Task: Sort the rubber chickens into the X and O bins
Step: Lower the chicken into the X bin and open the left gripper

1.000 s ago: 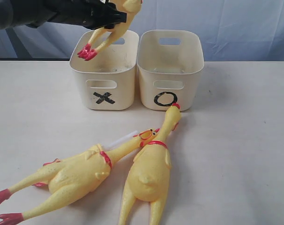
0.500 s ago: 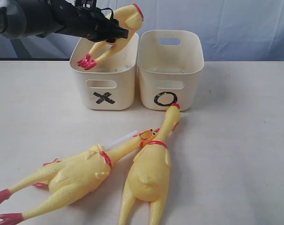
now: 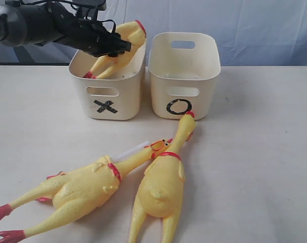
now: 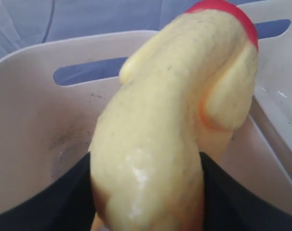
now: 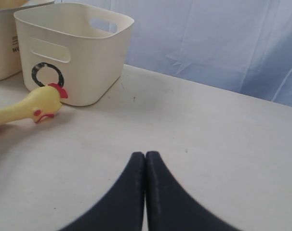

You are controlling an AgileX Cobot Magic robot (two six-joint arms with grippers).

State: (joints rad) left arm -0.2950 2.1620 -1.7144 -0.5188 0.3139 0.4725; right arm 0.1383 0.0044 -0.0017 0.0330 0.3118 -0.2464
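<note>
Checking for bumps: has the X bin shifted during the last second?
Yes. The X bin has slid left in the exterior view, widening its gap from the O bin, which stayed put.

Three rubber chickens (image 3: 77,191) (image 3: 161,185) (image 3: 127,36) — two cream bins (image 3: 124,104) (image 3: 204,96) — one white tube (image 3: 127,151)

The held chicken (image 3: 124,40) lies partly behind the front wall of the X bin (image 3: 107,106), its feet mostly hidden. At the table's (image 3: 265,167) front edge, the whole chicken (image 3: 161,185) has its legs cut off by the picture's edge (feet unseen). In the right wrist view, print on the X bin is cropped and unreadable.
</note>
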